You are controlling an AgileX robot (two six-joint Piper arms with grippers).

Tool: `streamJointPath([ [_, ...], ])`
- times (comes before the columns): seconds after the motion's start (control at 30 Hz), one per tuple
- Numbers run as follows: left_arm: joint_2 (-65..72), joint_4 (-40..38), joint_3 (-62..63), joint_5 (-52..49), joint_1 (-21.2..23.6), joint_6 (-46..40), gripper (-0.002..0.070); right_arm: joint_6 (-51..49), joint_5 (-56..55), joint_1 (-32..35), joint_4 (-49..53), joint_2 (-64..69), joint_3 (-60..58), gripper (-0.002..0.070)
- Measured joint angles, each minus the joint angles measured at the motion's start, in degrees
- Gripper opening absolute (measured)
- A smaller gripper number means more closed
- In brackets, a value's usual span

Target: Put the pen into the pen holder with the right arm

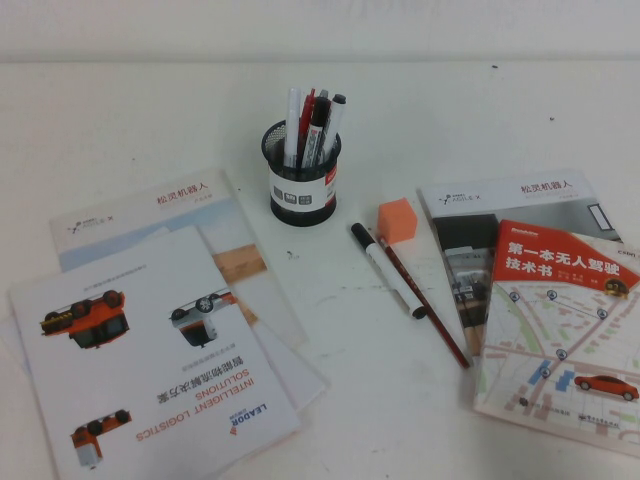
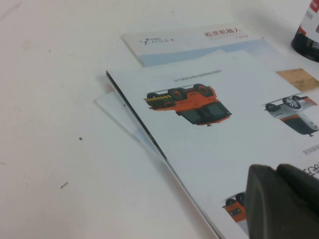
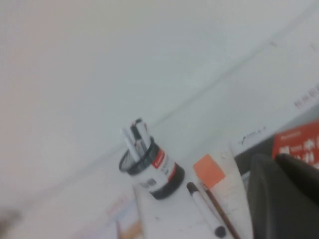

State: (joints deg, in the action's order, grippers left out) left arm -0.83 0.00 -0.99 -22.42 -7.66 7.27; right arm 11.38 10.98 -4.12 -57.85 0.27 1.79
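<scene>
The pen [image 1: 388,270], white-barrelled with a black cap, lies flat on the table just right of the pen holder [image 1: 304,185]. The holder is a black mesh cup with a white label, standing upright with several pens in it. Neither arm shows in the high view. In the right wrist view my right gripper [image 3: 274,158] hangs shut and empty, above and well off from the pen [image 3: 203,209] and the holder [image 3: 154,172]. In the left wrist view my left gripper [image 2: 276,169] is shut and empty over a brochure, with the holder's base [image 2: 306,35] far off.
A dark red pencil [image 1: 425,305] lies right beside the pen, and an orange block [image 1: 397,220] sits at their far ends. Brochures [image 1: 150,340] are stacked on the left. A booklet with a red title band [image 1: 560,320] lies on the right.
</scene>
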Motion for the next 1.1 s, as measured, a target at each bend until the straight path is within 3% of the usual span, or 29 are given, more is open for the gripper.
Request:
streamJointPath([
  [0.3,0.0,0.0,0.0,0.0,0.0,0.0,-0.0003,6.41,23.96,0.0,28.29,27.22,27.53,-0.002],
  [0.57,0.0,0.0,0.0,0.0,0.0,0.0,-0.0003,6.55,48.58,-0.31,37.53,58.69,52.71,-0.002],
  [0.77,0.0,0.0,0.0,0.0,0.0,0.0,-0.0003,6.45,57.81,-7.99,44.33,79.78,67.95,-0.002],
  [1.1,0.0,0.0,0.0,0.0,0.0,0.0,-0.0003,5.11,59.02,-18.98,48.22,108.91,93.33,-0.0012],
])
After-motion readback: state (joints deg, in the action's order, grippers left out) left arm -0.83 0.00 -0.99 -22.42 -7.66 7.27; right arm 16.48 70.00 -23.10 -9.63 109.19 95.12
